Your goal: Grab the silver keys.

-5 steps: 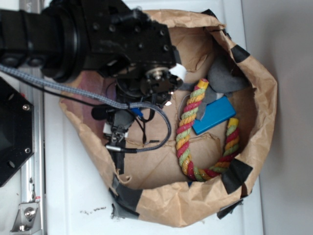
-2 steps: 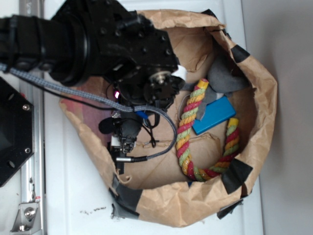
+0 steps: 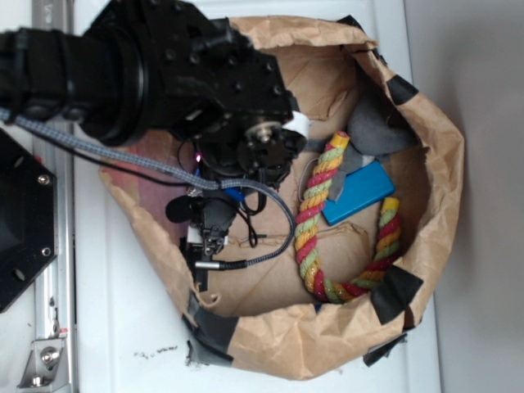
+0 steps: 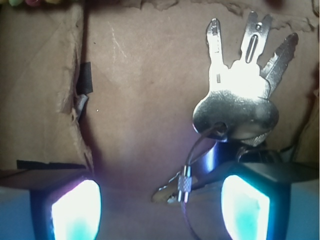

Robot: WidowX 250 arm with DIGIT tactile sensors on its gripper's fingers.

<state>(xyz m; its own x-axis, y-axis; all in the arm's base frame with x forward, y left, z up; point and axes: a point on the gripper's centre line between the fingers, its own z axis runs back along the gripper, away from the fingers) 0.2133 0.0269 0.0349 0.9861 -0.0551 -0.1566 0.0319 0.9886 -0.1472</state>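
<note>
**Gripper over keys, jaws spread**

Black robot gripper (image 4: 160, 200): two glowing pads wide apart, nothing pinched. Bunch of shiny silver metal keys (image 4: 240, 95) on thin wire ring: at two o'clock, ahead of the right pad (image 4: 245, 210), on brown paper lining (image 4: 140, 100).

Robotics lab bench: black robot arm (image 3: 123, 65) mounted on a white table (image 3: 123, 327) beside a metal rail (image 3: 53, 286), over a taped paper bin (image 3: 426, 246).

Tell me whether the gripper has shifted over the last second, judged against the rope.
Yes. In the exterior view the gripper has shifted toward the twisted rope and slightly down the picture, mostly before the last 0.4 seconds.
</note>
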